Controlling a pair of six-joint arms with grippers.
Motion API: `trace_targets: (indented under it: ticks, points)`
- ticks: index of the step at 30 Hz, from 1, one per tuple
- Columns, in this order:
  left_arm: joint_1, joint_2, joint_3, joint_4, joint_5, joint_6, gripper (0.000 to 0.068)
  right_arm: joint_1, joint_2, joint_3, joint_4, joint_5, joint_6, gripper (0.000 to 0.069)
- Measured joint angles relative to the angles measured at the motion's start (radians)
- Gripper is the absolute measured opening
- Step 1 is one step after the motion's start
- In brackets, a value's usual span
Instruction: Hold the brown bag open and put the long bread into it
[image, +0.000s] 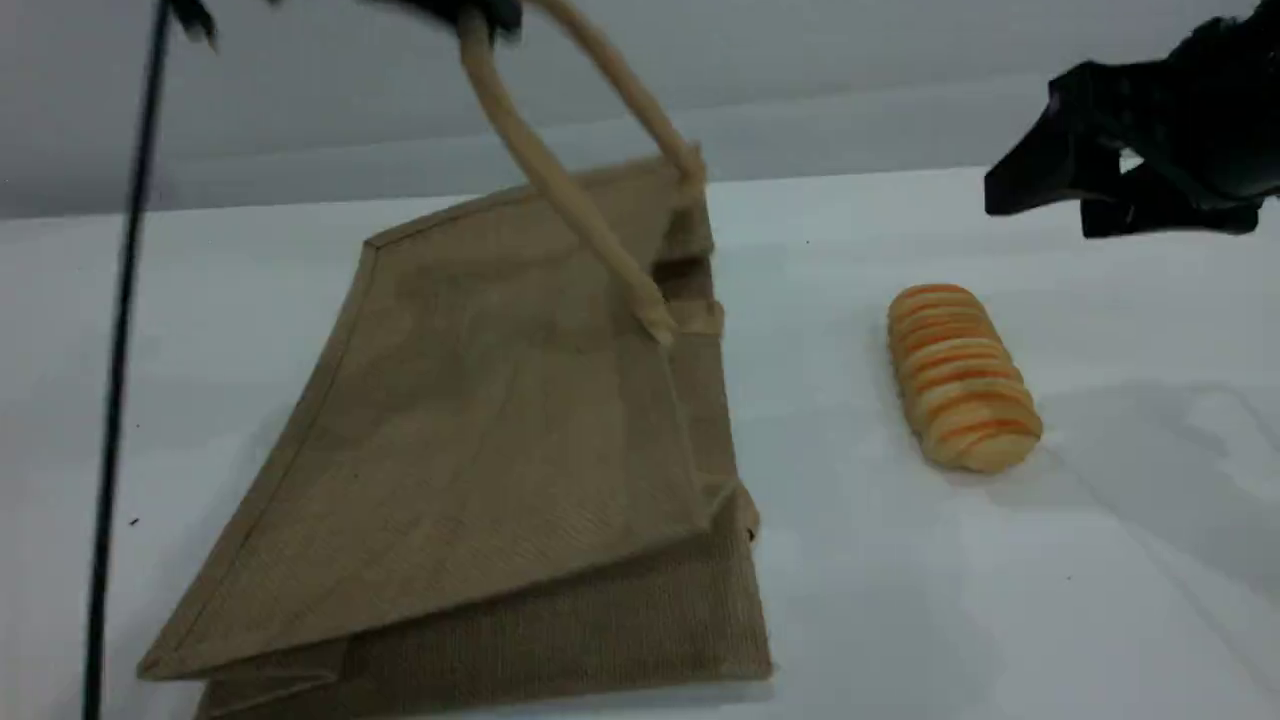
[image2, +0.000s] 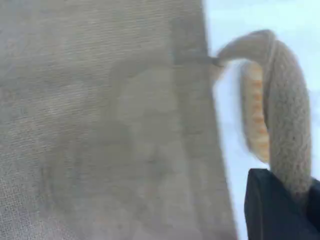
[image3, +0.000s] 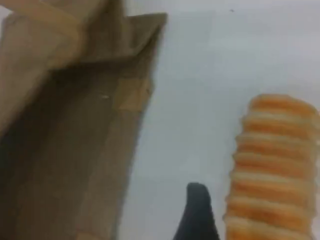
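The brown bag (image: 480, 440) lies on the white table (image: 1000, 600). Its top side is pulled up by one rope handle (image: 545, 165), so the mouth gapes a little on the side that faces the bread. The left hand (image: 470, 12) is at the top edge of the scene view, dark and blurry. It is closed tight on that handle, and the left wrist view shows the rope pinched in the black fingertip (image2: 272, 210).

The long bread (image: 960, 375) lies flat on the table to the right of the bag, near it but not touching. It is yellow with orange stripes.

The right hand (image: 1090, 180) hangs in the air above the table, past the bread, with its jaws spread wide and nothing in them.
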Motion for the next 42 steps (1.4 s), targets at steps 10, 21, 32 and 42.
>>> trace_targets:
  ticks: [10,21,32,42]
  points:
    - [0.0,-0.089,-0.245,0.009,0.246,0.114,0.0083,0.0,0.091,-0.09,-0.001,0.013,0.002,0.0489]
    - [0.001,-0.092,-0.288,0.163,0.241,0.141,0.0083,0.0,0.211,-0.14,-0.001,-0.013,0.002,0.0489]
    - [0.002,-0.092,-0.287,0.123,0.24,0.164,0.0083,0.011,0.275,-0.14,-0.001,-0.011,0.002,0.0489]
    - [0.002,-0.092,-0.287,0.122,0.239,0.164,0.0083,0.011,0.321,-0.21,0.0,-0.049,0.003,0.0489]
